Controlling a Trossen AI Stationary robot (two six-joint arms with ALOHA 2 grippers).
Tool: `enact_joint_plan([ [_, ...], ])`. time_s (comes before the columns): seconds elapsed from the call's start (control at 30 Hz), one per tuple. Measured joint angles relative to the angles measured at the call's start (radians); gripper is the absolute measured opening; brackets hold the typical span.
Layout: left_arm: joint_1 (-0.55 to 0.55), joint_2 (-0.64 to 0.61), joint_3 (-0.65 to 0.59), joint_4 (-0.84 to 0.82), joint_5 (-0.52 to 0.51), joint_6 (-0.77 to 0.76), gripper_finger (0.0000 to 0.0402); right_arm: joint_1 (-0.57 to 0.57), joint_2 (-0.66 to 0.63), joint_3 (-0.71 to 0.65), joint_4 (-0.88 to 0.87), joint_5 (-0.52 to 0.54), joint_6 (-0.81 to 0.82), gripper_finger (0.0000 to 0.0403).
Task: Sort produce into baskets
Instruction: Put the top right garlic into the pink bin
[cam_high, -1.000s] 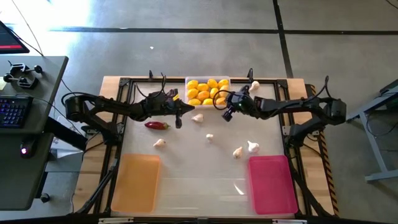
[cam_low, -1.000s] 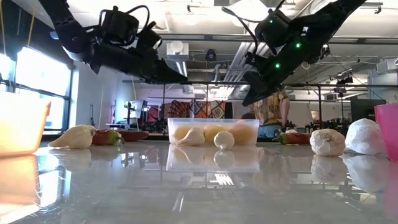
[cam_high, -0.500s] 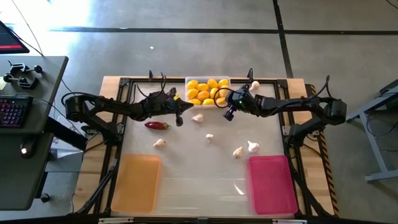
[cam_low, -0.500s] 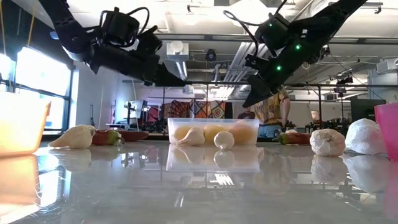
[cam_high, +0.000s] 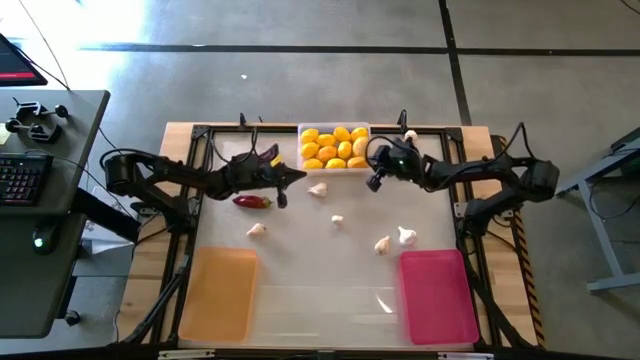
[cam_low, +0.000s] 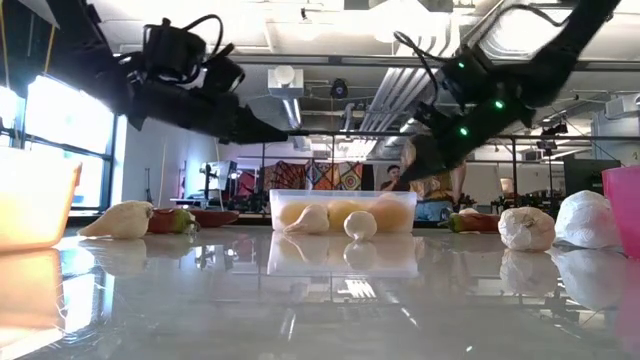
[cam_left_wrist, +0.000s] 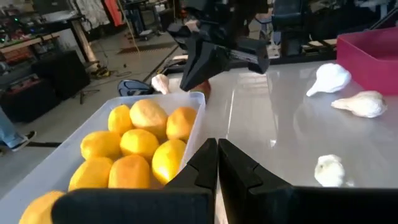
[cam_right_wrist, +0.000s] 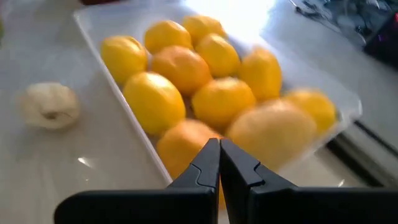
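Tabletop (cam_low: 330, 300) glossy, mirror-like; clear tray (cam_right_wrist: 134, 115) smooth translucent plastic; lemons (cam_right_wrist: 186, 68) matt, dimpled

No legible text, label, brand, number or sign appears in any view. The wall hangings in the room behind the surface are too small and blurred to read.

Lemons (cam_high: 334, 147) in tray (cam_high: 303, 128), garlic (cam_high: 337, 221) before it

Bright window glare, glossy reflective table (cam_low: 320, 300)
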Motion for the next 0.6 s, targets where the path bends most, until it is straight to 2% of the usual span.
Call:
enact_joint_plan([
  [0.13, -0.008, 0.000, -0.047, 0.027, 0.050, -0.011, 0.0000, -0.004, -0.044, -0.062, -0.019, 0.050, 0.036, 0.0000],
  [0.23, -0.028, 0.000, -0.070, 0.033, 0.070, -0.019, 0.0000, -0.004, -0.089, -0.060, -0.113, 0.126, 0.085, 0.0000],
  [0.43, -0.069, 0.000, -0.083, 0.049, 0.068, -0.023, 0.0000, -0.046, -0.121, 0.021, -0.320, 0.314, 0.286, 0.0000],
  [0.6, -0.099, 0.000, -0.083, 0.048, 0.068, -0.020, 0.0000, -0.137, -0.112, 0.131, -0.567, 0.330, 0.442, 0.0019],
])
